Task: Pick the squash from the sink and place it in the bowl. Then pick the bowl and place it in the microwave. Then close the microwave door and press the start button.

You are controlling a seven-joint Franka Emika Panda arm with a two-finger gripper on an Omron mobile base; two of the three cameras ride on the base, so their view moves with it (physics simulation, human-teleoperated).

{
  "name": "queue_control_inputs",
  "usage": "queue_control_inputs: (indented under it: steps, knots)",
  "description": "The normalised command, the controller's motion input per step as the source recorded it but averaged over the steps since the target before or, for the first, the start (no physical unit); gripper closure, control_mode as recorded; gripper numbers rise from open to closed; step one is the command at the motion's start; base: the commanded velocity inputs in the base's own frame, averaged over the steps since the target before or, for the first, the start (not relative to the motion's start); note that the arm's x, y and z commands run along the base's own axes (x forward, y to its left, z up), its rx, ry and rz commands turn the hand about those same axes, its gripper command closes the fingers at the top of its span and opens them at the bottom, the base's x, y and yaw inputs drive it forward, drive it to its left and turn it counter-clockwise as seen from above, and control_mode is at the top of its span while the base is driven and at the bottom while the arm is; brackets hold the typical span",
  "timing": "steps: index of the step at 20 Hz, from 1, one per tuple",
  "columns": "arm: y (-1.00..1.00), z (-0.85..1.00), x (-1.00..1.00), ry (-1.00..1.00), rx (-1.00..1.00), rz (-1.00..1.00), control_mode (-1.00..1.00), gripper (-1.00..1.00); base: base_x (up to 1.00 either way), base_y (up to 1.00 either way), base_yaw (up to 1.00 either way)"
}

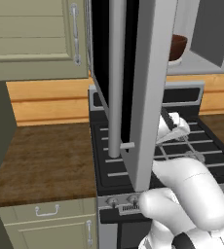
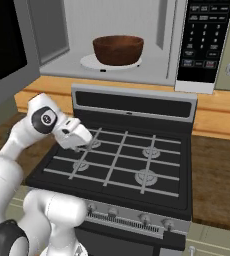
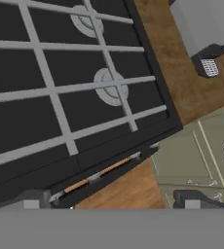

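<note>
Bowl (image 2: pixel 118 49): seated inside microwave (image 2: pixel 137 45), door (image 1: pixel 133 87) swung open. End effector (image 2: pixel 83 146): held over stove (image 2: pixel 122 160), jaws spread wide, nothing gripped.

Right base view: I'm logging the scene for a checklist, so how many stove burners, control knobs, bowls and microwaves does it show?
Burners on the stove: 4
Knobs along the stove front: 4 that I can make out
Bowl, inside the microwave: 1
Microwave, its door swung open: 1
Total: 10
</note>
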Motion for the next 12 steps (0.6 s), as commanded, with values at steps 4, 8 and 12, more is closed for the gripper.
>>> queue_control_inputs:
  steps: [4,8,12]
  knots:
    - [-0.04,-0.61,0.27,0.02,-0.36,0.0,-1.0,-1.0,0.0,0.0,0.0]
    - [-0.01,-0.56,0.12,0.01,-0.36,0.0,-1.0,-1.0,0.0,0.0,0.0]
    - [0.36,-0.15,0.01,0.0,-0.55,0.0,-1.0,-1.0,0.0,0.0,0.0]
